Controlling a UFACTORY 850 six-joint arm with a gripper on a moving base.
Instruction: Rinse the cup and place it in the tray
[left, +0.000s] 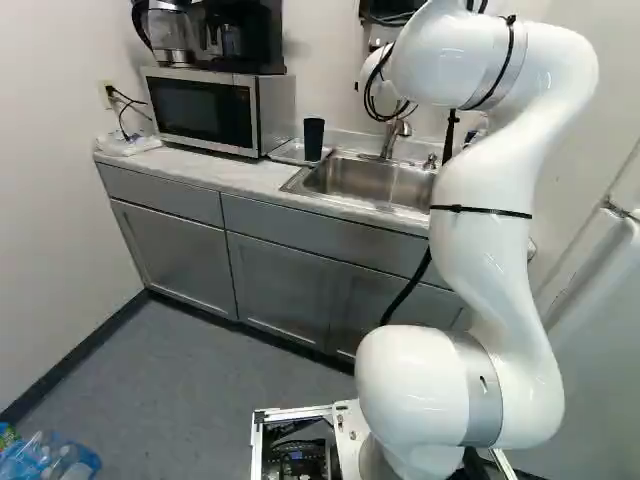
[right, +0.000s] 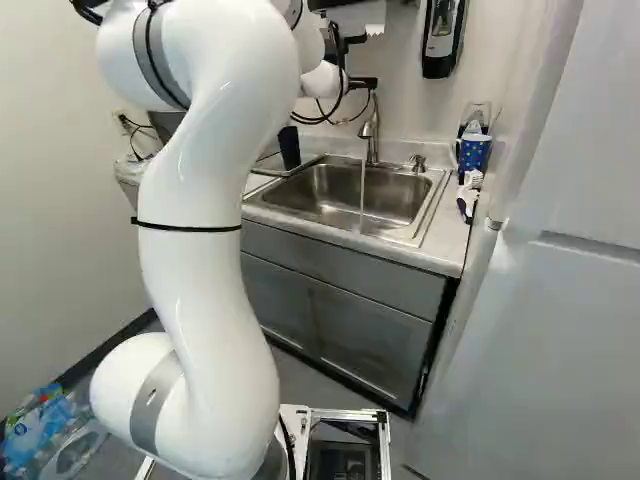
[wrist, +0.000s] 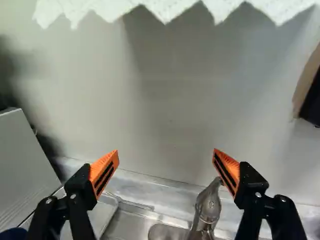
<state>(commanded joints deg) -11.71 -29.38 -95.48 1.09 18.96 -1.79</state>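
Bottles (left: 50, 458): wrapped in plastic on the floor at the left of the left base view, out of the way of the job.
Microwave (left: 205, 110): on the counter (left: 225, 178), with a coffee maker (left: 232, 38) on top; its side bounds the tray's spot.
Tray (left: 285, 154): on the counter between microwave and sink, placed so a wet cup has only a short trip and drips stay near the basin.
Cup (left: 314, 139): the dark one to be rinsed, standing in the tray and out of the grip; it looks upright, though it is too small in view to be sure.
Sink (left: 375, 180): nothing shows under the stream but the basin, so no rinsing is going on.
Gripper (wrist: 166, 152): spread wide and holding nothing, near the tap and facing the wall; that spread leaves room to go round the tap lever or the cup.
Tap (right: 371, 130): running, with water (right: 362, 195) falling into the sink. That suits a rinse about to begin or one just done; which, I cannot tell. If the cup is unwashed, it must be lifted into the stream; if washed, only the water needs stopping. A low sideways swing could knock the spout.
Mug (right: 474, 150): blue, spotted, beyond the sink, apart from the work.
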